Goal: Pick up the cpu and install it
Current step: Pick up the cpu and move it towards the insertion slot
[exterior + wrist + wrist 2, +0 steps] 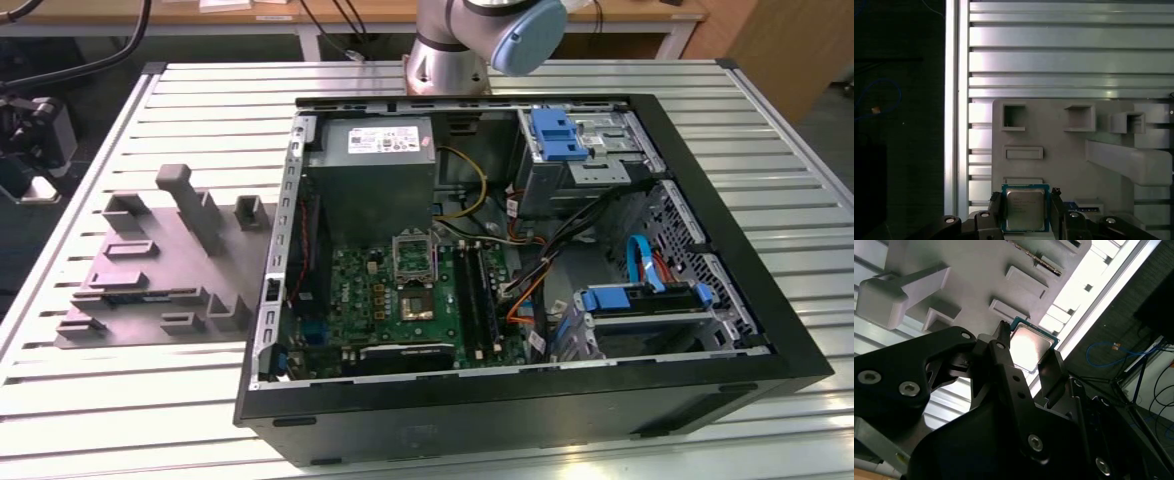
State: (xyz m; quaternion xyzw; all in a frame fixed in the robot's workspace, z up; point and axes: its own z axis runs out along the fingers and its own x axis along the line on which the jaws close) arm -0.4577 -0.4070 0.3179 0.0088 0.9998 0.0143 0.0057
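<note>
The cpu (1025, 209) is a small square chip with a pale metal face and a greenish rim. It sits between my gripper's (1025, 205) two black fingers, which press on its opposite edges. In both wrist views it hangs well above the grey plastic fixture (1064, 150). The second wrist view shows the cpu (1030, 346) bright with glare, clamped in the gripper (1026, 351). In the exterior view my arm (467, 40) rises out of the top of the picture.
An open black computer case (534, 400) lies on the slatted aluminium table (107, 400), with the green motherboard (387, 300), cables and blue drive brackets inside. The grey fixture (160, 260) lies at the exterior view's left of the case. The table edge (956, 100) borders a dark floor.
</note>
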